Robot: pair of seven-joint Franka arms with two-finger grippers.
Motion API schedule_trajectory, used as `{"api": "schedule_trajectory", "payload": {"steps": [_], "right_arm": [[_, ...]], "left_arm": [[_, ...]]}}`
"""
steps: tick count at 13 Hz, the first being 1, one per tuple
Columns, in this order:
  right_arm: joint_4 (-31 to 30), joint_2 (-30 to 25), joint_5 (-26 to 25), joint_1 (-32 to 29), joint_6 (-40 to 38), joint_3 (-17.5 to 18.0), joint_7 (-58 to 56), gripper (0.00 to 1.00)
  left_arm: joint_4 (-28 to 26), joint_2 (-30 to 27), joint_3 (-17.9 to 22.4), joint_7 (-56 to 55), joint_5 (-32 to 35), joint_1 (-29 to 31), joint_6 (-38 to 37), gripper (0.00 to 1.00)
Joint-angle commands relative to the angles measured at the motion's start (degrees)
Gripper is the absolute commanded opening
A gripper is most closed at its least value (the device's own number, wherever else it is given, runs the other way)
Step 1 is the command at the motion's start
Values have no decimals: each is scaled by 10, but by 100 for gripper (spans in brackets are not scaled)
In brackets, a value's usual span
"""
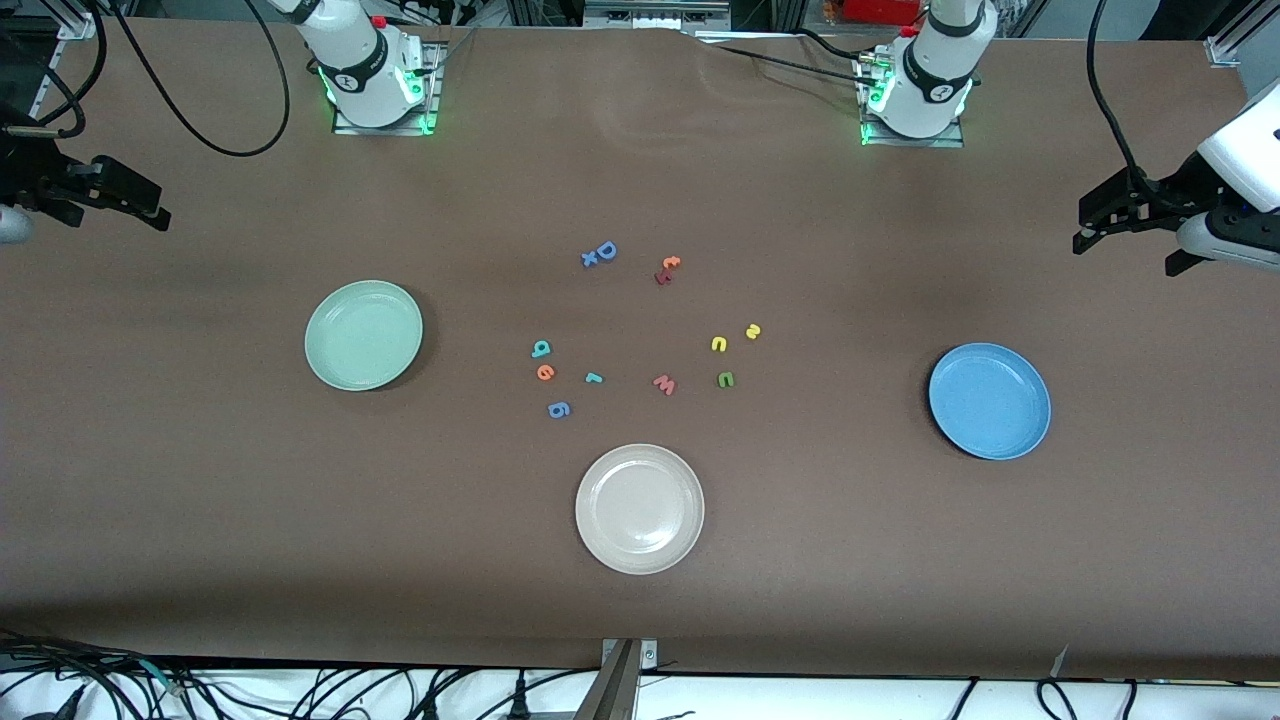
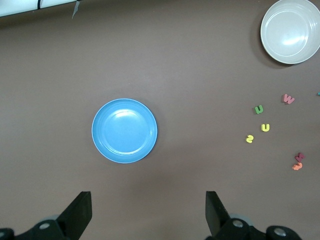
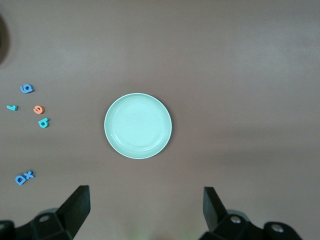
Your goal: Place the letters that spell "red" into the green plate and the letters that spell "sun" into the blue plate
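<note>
Front view: right gripper [image 1: 150,213] sits at the picture's edge over the tabletop's right-arm end; its arm is cut off by the frame, fingertips too dark and small to separate. Left gripper [image 1: 1090,225] over the left-arm end, wrist cut by the frame edge likewise.

Right wrist view: only the two fingers [image 3: 75,210] show, bases cut off by the frame. Left wrist view: same, fingers [image 2: 77,212] truncated.

Left wrist view: cream plate [image 2: 291,31] is clipped at the picture's corner; a teal speck at the edge is unreadable.

Red and orange pair [image 1: 666,270] toward the base edge overlap; letter shapes cannot be told.
</note>
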Motion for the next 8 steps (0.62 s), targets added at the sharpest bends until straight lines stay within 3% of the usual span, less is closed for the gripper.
{"api": "schedule_trajectory", "payload": {"steps": [1,8], "right_arm": [[9,-3,11,-1,-11,1,-2,100],[9,-4,13,1,-12,3,-1,100]], "left_arm": [[11,3,-3,-5,11,2,-9,100],[14,3,-4,-5,12,-1,-9,100]]}}
